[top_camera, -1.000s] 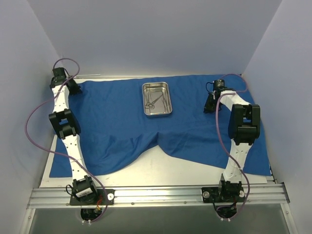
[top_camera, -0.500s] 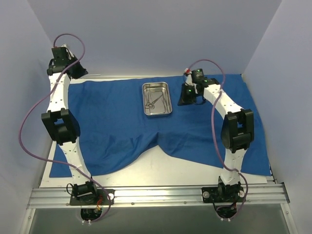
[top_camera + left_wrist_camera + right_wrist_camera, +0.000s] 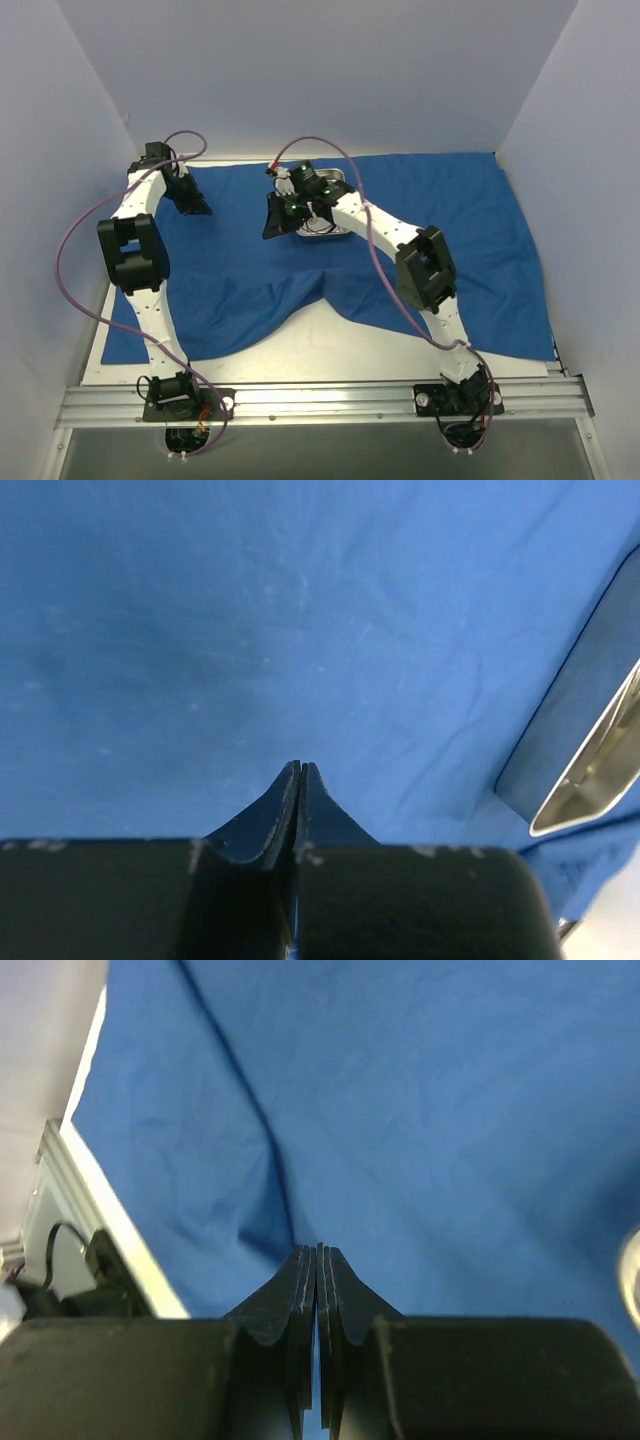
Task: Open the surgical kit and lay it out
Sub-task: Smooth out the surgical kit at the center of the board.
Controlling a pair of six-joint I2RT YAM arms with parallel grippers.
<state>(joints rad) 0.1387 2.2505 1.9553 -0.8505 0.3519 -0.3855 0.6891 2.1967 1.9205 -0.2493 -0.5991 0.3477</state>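
A white worktop (image 3: 335, 345) lies largely covered by a royal-blue cloth (image 3: 230, 265), spread open and flat with light creases across it. The cloth rests directly on the worktop and reaches almost to both side walls. Its near hem is uneven: at the middle it pulls back into a notch, and bare white surface shows in front of it there. To either side of the notch the cloth hangs further forward. A thin strip of worktop shows behind the cloth's far-left edge and along its left side. In front of the cloth, a metal rail (image 3: 320, 402) runs the worktop's full width.
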